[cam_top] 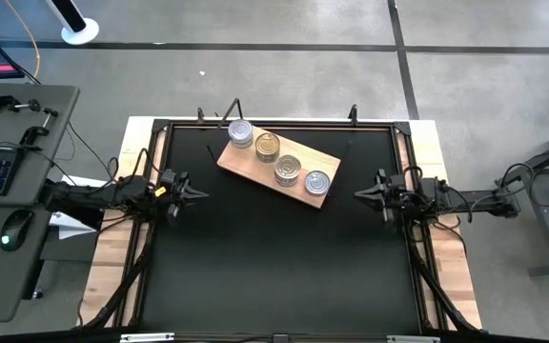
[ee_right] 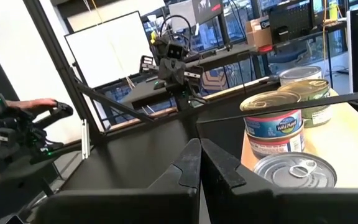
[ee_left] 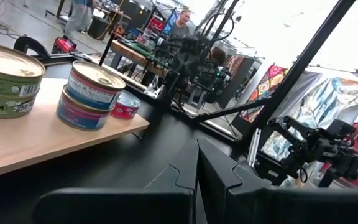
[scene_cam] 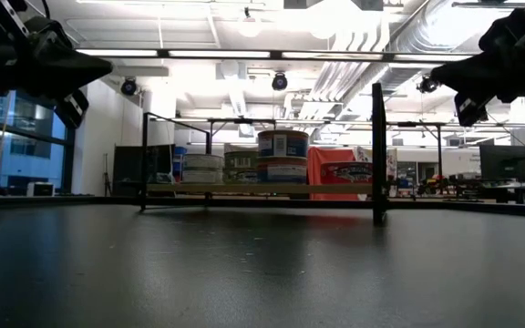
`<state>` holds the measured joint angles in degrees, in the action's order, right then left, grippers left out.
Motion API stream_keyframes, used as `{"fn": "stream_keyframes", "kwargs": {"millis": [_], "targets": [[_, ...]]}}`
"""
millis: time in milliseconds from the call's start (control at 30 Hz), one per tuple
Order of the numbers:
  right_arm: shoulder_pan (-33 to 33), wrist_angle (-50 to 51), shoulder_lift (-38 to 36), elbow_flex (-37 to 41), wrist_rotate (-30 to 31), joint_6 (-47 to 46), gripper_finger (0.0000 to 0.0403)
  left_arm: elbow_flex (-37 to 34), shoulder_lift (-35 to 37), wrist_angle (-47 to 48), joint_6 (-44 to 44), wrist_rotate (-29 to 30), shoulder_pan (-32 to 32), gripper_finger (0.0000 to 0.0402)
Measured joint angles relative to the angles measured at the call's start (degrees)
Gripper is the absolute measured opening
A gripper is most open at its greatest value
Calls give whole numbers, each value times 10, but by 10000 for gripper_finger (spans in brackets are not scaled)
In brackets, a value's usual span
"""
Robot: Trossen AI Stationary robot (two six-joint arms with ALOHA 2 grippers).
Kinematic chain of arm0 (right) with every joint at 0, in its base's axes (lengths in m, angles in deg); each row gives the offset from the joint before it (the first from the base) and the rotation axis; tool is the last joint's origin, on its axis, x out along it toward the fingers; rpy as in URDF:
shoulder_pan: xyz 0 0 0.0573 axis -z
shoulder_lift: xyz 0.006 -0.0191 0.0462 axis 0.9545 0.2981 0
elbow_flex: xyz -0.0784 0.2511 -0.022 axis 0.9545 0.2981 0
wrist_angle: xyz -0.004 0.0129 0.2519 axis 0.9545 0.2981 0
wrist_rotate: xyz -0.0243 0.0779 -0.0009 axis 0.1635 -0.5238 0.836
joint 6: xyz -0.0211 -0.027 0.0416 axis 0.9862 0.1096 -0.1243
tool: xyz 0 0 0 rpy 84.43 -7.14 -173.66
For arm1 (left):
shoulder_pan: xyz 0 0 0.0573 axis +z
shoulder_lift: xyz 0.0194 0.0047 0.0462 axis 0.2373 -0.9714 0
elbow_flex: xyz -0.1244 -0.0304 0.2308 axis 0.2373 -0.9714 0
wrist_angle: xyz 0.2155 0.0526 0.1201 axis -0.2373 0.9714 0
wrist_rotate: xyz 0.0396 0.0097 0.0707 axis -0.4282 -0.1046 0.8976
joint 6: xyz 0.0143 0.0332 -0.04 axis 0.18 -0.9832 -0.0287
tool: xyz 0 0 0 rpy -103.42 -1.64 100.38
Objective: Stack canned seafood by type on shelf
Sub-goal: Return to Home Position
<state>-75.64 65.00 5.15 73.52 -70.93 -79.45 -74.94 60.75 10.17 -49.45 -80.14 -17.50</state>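
Canned seafood [cam_top: 268, 146] sat on shelf [cam_top: 246, 167]: two stacks, two singles; stacking looked done. Left hand [cam_top: 196, 193], right hand [cam_top: 360, 193] pressed together, empty.

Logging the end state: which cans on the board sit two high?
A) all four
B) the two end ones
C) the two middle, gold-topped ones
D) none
C: on the board, the green stack and blue-pink stack stand in the middle; the silver-topped end cans are single.
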Motion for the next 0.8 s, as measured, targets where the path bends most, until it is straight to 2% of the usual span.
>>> {"fn": "stream_keyframes", "kwargs": {"millis": [133, 300, 367, 800], "targets": [[0, 9, 0, 0, 0, 0, 0, 0, 0, 0, -7, 0, 0, 0], [0, 16, 0, 0, 0, 0, 0, 0, 0, 2, -215, -18, 0, 0], [0, 17, 0, 0, 0, 0, 0, 0, 0, 2, -272, -18, 0, 0], [0, 18, 0, 0, 0, 0, 0, 0, -5, 2, -250, -18, 1, 0]]}}
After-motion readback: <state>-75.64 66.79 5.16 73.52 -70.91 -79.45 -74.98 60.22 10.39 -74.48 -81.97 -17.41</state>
